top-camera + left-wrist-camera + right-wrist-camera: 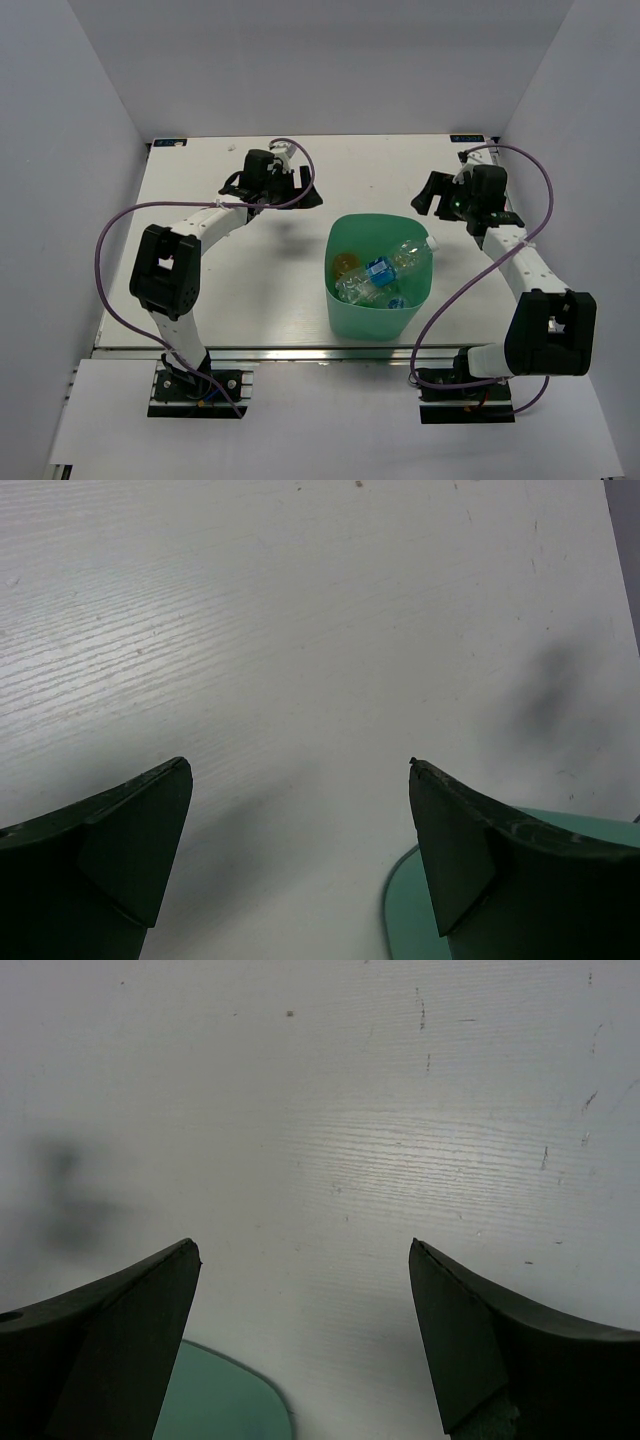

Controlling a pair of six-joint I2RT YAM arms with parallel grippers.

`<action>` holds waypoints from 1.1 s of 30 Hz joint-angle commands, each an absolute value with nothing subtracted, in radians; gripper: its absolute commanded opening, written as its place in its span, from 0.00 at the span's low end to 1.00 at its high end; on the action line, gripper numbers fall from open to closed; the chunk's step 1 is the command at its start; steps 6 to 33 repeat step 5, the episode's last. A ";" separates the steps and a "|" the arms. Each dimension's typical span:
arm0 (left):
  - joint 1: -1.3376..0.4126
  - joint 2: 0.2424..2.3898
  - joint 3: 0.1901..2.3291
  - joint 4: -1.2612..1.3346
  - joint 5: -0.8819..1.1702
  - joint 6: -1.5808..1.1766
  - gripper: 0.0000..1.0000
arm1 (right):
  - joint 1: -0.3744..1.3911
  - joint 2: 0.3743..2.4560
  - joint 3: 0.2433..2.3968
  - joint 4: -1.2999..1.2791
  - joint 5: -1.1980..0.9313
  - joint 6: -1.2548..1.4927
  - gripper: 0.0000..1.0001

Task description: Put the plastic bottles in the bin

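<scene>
Checking end effectors first — what do the wrist views give? (Ana)

Left gripper: jaws spread wide, nothing between them, only bare table underneath. Right gripper: same entry, wide apart and empty. (Ben)

Location of the bottles? (Ana)

Inside the bin, which stands on the table right of centre, between the 2 arms. A clear bottle with a blue label lies slanted on top of the pile, its cap end resting up toward the far right corner of the rim. An orange bottle shows against the left wall. They overlap, so I cannot confirm the count. I see no bottle lying outside the bin in the overhead view. (Ben)

Why would the arms be posed like that? (Ana)

Judgement only: both grippers hang over the far half of the table, 1 on each side of the bin, and each wrist camera catches just a corner of its rim at the bottom edge. Held off to the sides, they leave the mouth of the bin unobstructed, and open jaws suit arms with nothing to carry. Task reads as complete or very near it — pending a proper count. (Ben)
</scene>
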State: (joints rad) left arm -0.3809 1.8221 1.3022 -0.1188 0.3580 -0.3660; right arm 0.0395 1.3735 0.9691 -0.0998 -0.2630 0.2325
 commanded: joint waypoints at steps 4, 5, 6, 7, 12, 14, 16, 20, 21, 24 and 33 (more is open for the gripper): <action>-0.376 1.790 1.310 -0.124 0.348 -0.360 0.98 | 0.037 1.338 0.943 -0.041 -0.249 0.236 0.89; -0.376 1.790 1.310 -0.123 0.348 -0.362 0.98 | 0.037 1.336 0.940 -0.040 -0.247 0.235 0.90; -0.376 1.790 1.310 -0.123 0.348 -0.362 0.98 | 0.037 1.336 0.940 -0.040 -0.247 0.235 0.90; -0.376 1.790 1.310 -0.123 0.348 -0.362 0.98 | 0.037 1.336 0.940 -0.040 -0.247 0.235 0.90; -0.376 1.790 1.310 -0.123 0.348 -0.362 0.98 | 0.037 1.336 0.940 -0.040 -0.247 0.235 0.90; -0.376 1.790 1.310 -0.123 0.348 -0.362 0.98 | 0.037 1.336 0.940 -0.040 -0.247 0.235 0.90; -0.376 1.790 1.310 -0.123 0.348 -0.362 0.98 | 0.037 1.336 0.940 -0.040 -0.247 0.235 0.90; -0.376 1.790 1.310 -0.123 0.348 -0.362 0.98 | 0.037 1.336 0.940 -0.040 -0.247 0.235 0.90; -0.376 1.790 1.310 -0.123 0.348 -0.362 0.98 | 0.037 1.336 0.940 -0.040 -0.247 0.235 0.90; -0.376 1.790 1.310 -0.123 0.348 -0.362 0.98 | 0.037 1.336 0.940 -0.040 -0.247 0.235 0.90; -0.376 1.790 1.310 -0.123 0.348 -0.362 0.98 | 0.037 1.336 0.940 -0.040 -0.247 0.235 0.90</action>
